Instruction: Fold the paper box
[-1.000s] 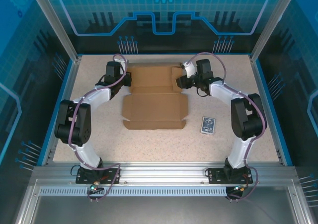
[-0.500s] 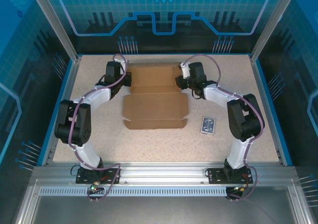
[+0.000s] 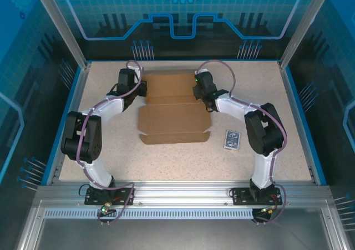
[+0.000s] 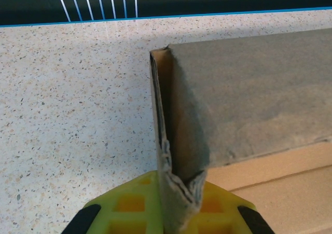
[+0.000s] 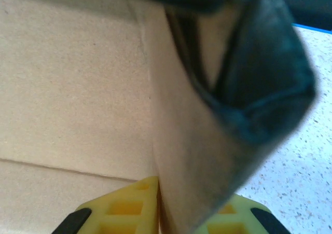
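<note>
The paper box (image 3: 173, 117) is a brown die-cut cardboard sheet lying partly folded mid-table, with its far side flaps lifted. My left gripper (image 3: 143, 88) is at the sheet's far left corner. In the left wrist view the left gripper (image 4: 179, 195) is shut on an upright side flap (image 4: 181, 130), whose crumpled lower edge sits between the yellow fingers (image 4: 129, 203). My right gripper (image 3: 198, 89) is at the far right side of the sheet. In the right wrist view the right gripper (image 5: 189, 205) is shut on the raised right flap (image 5: 207, 156), beside the flat panel (image 5: 78, 88).
A small blue-patterned card pack (image 3: 232, 139) lies on the speckled table (image 3: 111, 150) to the right of the sheet. Blue rails border the table, and metal frame posts stand at the back corners.
My right arm has turned its gripper at the sheet's right flap, and its jaws have closed on that flap. The left arm has kept its hold and place.
</note>
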You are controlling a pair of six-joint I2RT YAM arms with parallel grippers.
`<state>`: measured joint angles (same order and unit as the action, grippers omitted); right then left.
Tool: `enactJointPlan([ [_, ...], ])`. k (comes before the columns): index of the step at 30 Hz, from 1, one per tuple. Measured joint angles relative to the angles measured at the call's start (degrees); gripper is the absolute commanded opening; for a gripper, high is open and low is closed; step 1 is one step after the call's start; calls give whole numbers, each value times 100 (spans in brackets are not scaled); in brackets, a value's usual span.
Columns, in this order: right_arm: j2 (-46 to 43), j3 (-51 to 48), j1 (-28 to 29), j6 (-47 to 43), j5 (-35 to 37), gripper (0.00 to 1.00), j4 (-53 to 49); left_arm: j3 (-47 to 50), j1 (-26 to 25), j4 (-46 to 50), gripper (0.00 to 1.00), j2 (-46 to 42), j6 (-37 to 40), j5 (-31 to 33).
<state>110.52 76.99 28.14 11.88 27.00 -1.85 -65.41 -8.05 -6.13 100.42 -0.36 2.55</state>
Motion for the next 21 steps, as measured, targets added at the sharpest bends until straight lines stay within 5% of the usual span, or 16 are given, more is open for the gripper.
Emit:
enactJointPlan([
  [14,372,557,160,350,1084,14,-621,0,-48,61,0,0,-20,-131],
  [21,404,597,186,358,1141,23,-719,0,-48,98,0,0,-20,-131],
])
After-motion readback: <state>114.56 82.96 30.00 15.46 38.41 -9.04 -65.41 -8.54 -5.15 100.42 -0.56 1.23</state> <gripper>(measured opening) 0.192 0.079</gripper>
